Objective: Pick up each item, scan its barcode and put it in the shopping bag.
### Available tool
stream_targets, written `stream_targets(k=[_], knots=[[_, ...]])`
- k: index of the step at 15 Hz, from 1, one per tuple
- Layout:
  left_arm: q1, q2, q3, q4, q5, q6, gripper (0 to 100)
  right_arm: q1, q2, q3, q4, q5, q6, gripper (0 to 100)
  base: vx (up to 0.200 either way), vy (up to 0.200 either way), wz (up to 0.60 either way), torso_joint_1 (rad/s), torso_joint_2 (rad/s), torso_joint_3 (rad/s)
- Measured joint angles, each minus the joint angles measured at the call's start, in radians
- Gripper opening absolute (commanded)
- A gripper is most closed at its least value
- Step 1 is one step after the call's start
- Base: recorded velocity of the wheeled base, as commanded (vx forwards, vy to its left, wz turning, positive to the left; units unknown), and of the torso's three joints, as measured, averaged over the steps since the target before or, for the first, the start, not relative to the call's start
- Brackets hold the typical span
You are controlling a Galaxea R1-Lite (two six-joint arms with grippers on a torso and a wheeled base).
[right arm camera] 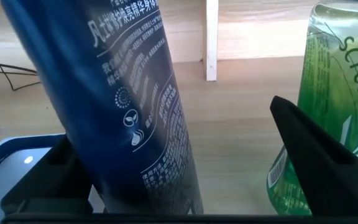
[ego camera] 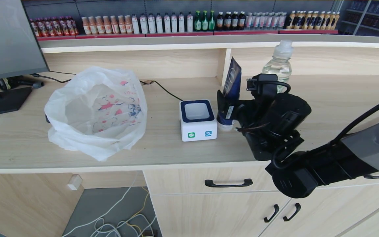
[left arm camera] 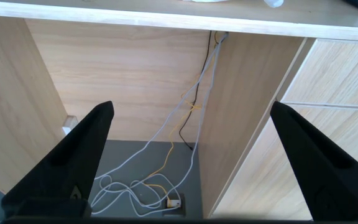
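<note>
A dark blue tube (ego camera: 231, 85) stands on its cap on the wooden counter (ego camera: 163, 148), just right of the white scanner box (ego camera: 197, 120). My right gripper (ego camera: 229, 110) is open around the tube's lower part. In the right wrist view the tube (right arm camera: 123, 93) lies against one finger (right arm camera: 48, 180), with a gap to the other finger (right arm camera: 316, 155). A clear bottle with a green label (ego camera: 279, 65) stands behind the gripper. The white shopping bag (ego camera: 97, 108) sits open at the counter's left. My left gripper (left arm camera: 191, 107) is open and empty in front of the counter.
A monitor (ego camera: 5, 39) on a black stand occupies the far left. A black cable (ego camera: 166, 90) runs along the counter to the scanner. A raised back ledge with a divider (ego camera: 225, 62) closes the counter's far side. Loose cables (left arm camera: 148, 186) lie on the floor under the counter.
</note>
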Motion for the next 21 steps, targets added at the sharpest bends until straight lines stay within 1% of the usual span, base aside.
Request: stream_targets(k=[8, 20, 21], knots=[[0.0, 0.0, 0.0, 0.0, 0.0, 0.0, 100, -0.006, 0.018, -0.002, -0.003, -0.001, 0.033, 100, 0.0, 0.0, 0.0, 0.0, 0.0, 0.0], [0.0, 0.0, 0.0, 0.0, 0.0, 0.0, 100, -0.012, 0.05, -0.004, -0.003, -0.002, 0.022, 100, 0.0, 0.0, 0.0, 0.0, 0.0, 0.0], [0.0, 0.0, 0.0, 0.0, 0.0, 0.0, 100, -0.013, 0.053, -0.007, -0.003, -0.002, 0.017, 0, 0.0, 0.0, 0.0, 0.0, 0.0, 0.0]])
